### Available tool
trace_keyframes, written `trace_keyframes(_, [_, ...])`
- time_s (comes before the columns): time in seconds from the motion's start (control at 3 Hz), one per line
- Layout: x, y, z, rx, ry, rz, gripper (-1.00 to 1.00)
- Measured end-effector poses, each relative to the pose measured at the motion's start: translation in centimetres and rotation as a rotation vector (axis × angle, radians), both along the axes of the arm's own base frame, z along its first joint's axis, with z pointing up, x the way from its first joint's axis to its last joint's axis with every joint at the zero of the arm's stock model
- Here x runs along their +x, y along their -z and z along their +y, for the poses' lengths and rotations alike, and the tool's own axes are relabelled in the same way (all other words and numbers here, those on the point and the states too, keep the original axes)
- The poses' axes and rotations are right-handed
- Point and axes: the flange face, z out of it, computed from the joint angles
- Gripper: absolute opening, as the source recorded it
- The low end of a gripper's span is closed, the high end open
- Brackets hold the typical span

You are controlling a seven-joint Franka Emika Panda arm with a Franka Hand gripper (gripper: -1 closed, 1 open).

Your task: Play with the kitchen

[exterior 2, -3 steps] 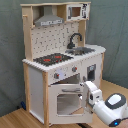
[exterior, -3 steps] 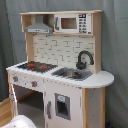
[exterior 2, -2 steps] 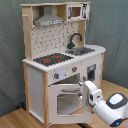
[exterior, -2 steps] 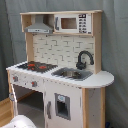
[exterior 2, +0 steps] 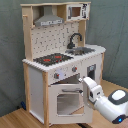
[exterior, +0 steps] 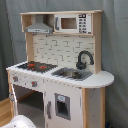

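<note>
Claw (exterior 2: 81, 82) at the oven door's (exterior 2: 69, 102) top edge, by the handle (exterior 2: 70, 91); grip state can't tell. Toy kitchen (exterior: 60, 65) upright on wood floor (exterior 2: 15, 120), against grey curtain (exterior 2: 112, 25).

A staged test space, not a home: a grey curtain (exterior: 115, 45) hangs close behind the toy kitchen (exterior 2: 60, 75), which stands on a bare wooden floor (exterior 2: 15, 119).
</note>
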Motion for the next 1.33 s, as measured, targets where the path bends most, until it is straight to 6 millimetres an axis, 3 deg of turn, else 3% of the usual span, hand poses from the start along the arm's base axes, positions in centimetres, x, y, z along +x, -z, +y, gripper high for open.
trace_keyframes(0.67, [-1.4,-4.7,0.9,-0.146,0.029,0.053,1.0])
trace_keyframes(1.33, [-2.0,-7.8,0.4,-0.273,0.076,0.131,1.0])
